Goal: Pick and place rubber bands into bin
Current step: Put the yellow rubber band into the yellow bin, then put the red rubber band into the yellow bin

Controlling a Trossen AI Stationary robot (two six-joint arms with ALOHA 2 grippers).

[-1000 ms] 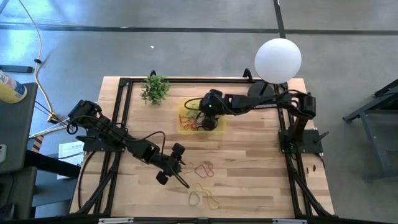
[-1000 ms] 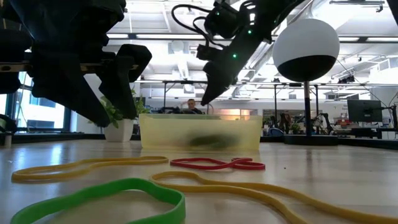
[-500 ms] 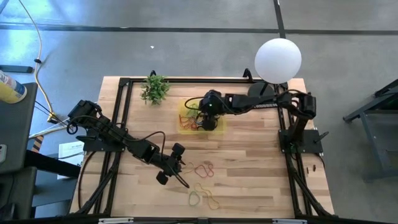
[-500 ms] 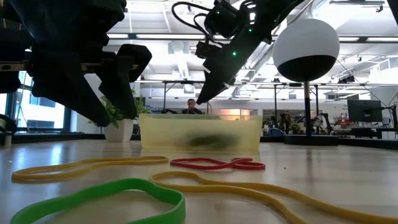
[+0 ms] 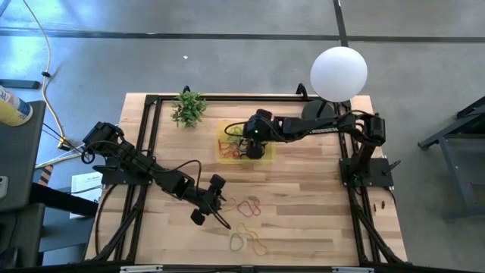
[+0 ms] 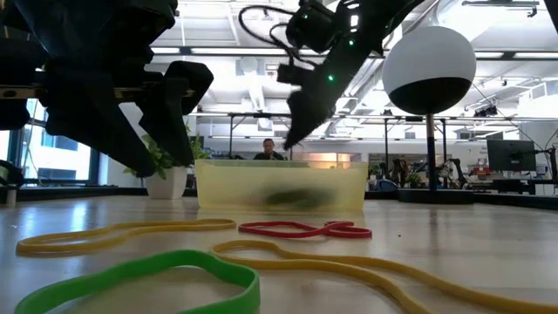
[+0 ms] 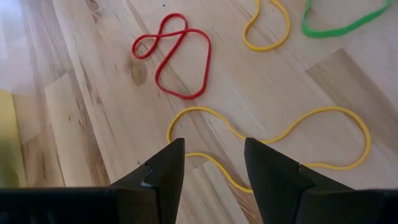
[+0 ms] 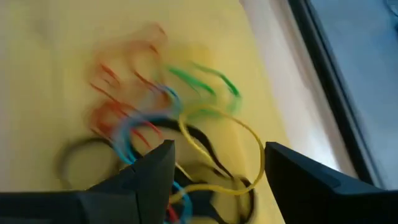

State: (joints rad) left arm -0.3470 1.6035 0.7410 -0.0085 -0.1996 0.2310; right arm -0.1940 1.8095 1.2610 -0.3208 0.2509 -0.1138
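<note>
Right pincer (image 5: 244, 141) above the bin (image 5: 224, 154), fingers apart, nothing between them. Inside the bin, a tangle of rubber bands (image 8: 180, 143): red, green, yellow, black, blue. Left pincer (image 7: 208, 158) well apart from the bin, low over the table (image 5: 311, 189), fingers apart, just above a yellow band (image 7: 273, 137); beside it a red band (image 7: 174, 59) and a green band (image 7: 342, 22).

Wooden table (image 5: 303, 197): yellow bin (image 5: 227, 154), small plant (image 5: 188, 108), loose red band (image 5: 248, 206), yellow bands (image 5: 254, 241), green band (image 5: 237, 243).
</note>
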